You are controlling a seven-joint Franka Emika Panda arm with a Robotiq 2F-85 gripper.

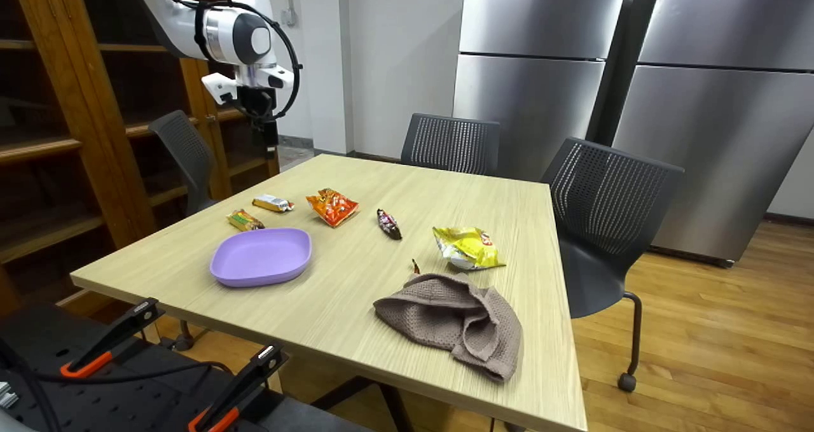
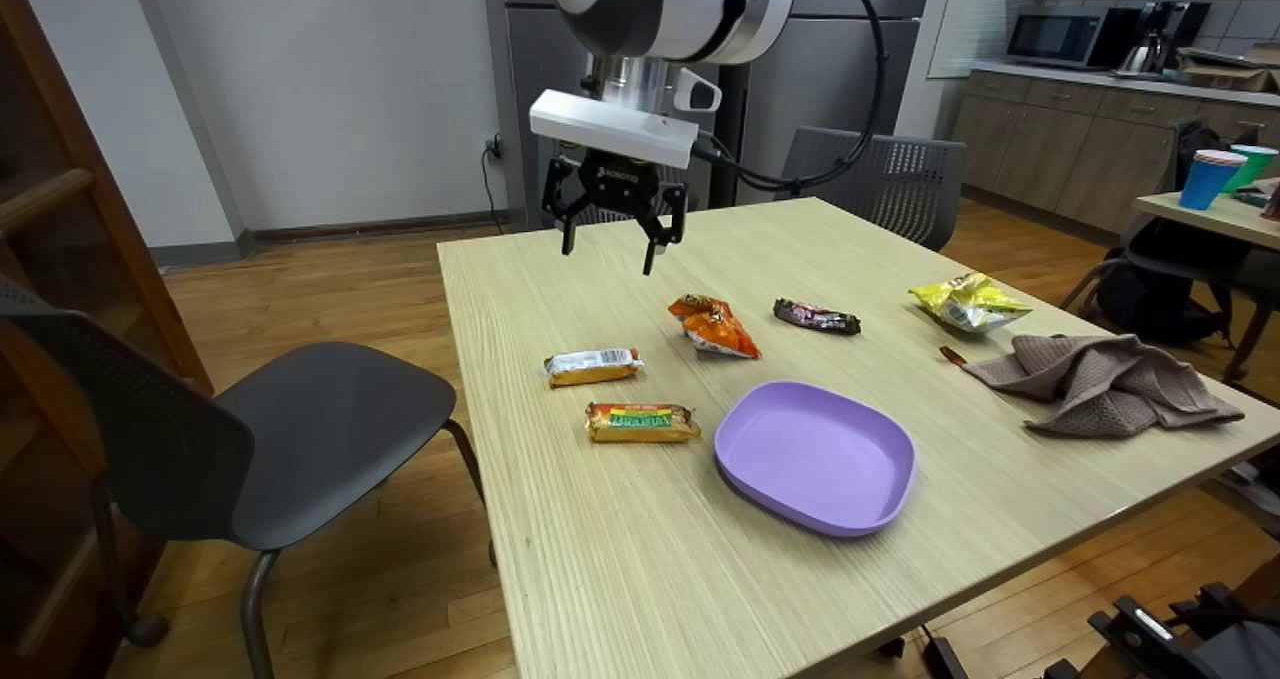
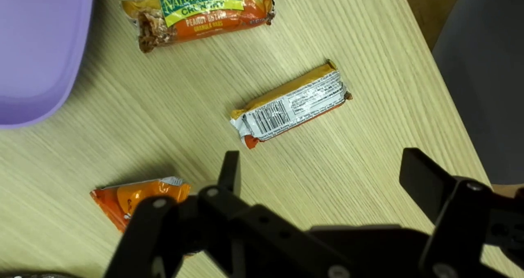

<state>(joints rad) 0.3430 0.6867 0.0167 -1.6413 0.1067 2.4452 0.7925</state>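
My gripper (image 2: 608, 251) hangs open above the table with nothing between its fingers, pointing down. In the wrist view its fingertips stand wide apart over bare wood. Nearest in that view lies a granola bar (image 3: 292, 104), its white barcode side up. Beyond it is a second granola bar (image 3: 200, 14) with a green and orange Nature Valley label. An orange snack bag (image 3: 131, 196) is partly hidden behind one finger in the wrist view; an exterior view shows this orange bag (image 2: 715, 325) whole. A shallow purple plate (image 2: 815, 459) sits close to the labelled bar.
A dark wrapped bar (image 1: 388, 224) and a yellow chip bag (image 1: 469, 249) lie farther along the table. Beside them is a crumpled brown cloth (image 1: 455, 324), with a small reddish thing (image 2: 953, 356) poking out. Chairs (image 1: 610, 228) stand around the table (image 1: 356, 305).
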